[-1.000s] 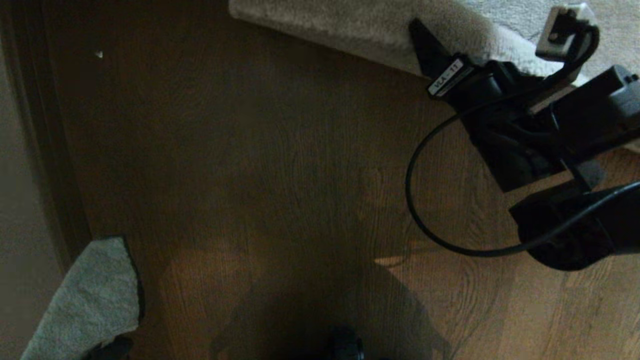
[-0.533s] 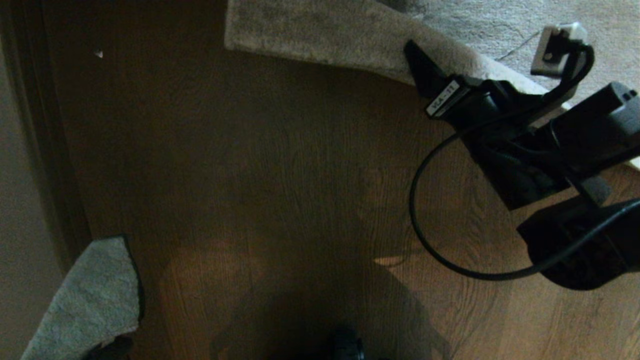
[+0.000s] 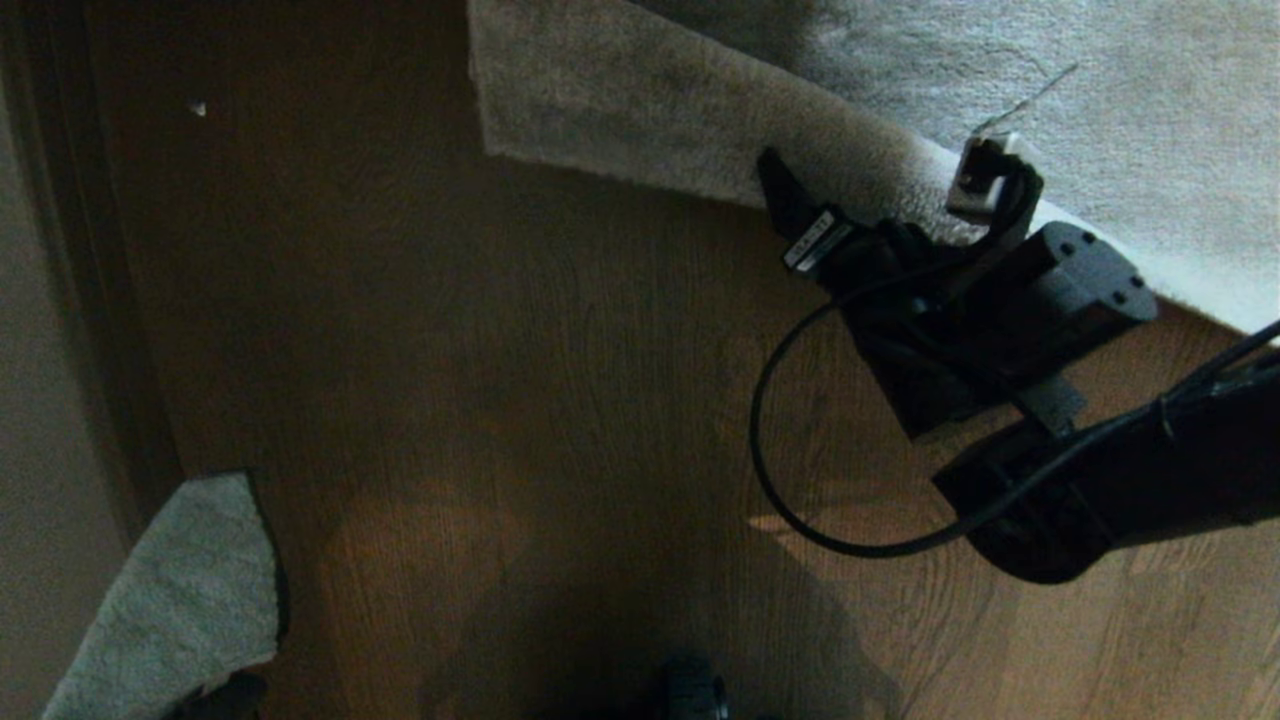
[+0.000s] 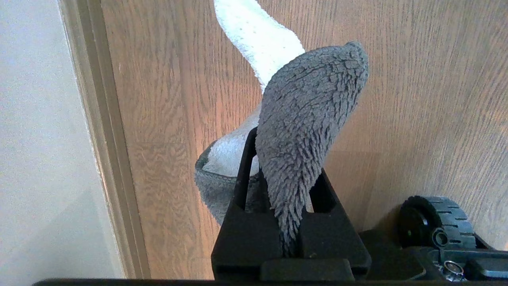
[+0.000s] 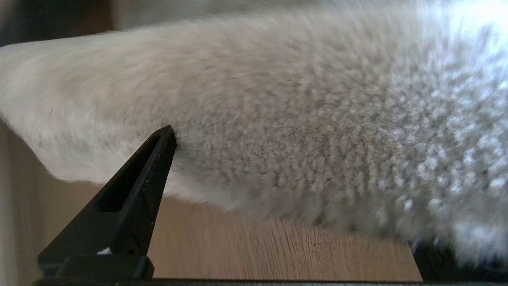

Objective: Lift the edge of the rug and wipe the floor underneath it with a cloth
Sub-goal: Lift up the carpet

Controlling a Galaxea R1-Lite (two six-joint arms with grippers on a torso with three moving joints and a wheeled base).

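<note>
The pale plush rug fills the far right of the head view, and the rug edge (image 3: 620,175) runs slantwise across the brown plank floor (image 3: 500,350). My right gripper (image 3: 850,215) is open at that edge. One black finger (image 5: 131,198) touches the pile, and the rug (image 5: 301,119) hides most of the other. The rug edge lies between the jaws, with bare floor (image 5: 258,246) below it. My left gripper (image 4: 285,167) is parked low at the near left, shut on the grey terry cloth (image 4: 305,119), which hangs over it (image 3: 180,600).
A skirting board and pale wall (image 3: 60,300) run along the left side. A black cable (image 3: 770,470) loops off the right wrist above the floor. A wheel of my base (image 4: 436,222) sits beside the left gripper. A small white speck (image 3: 198,108) lies on the floor at the far left.
My right gripper has sunk and shifted left along the rug, staying open. The rug edge now reaches nearer to me on the floor. The left gripper and cloth have not moved.
</note>
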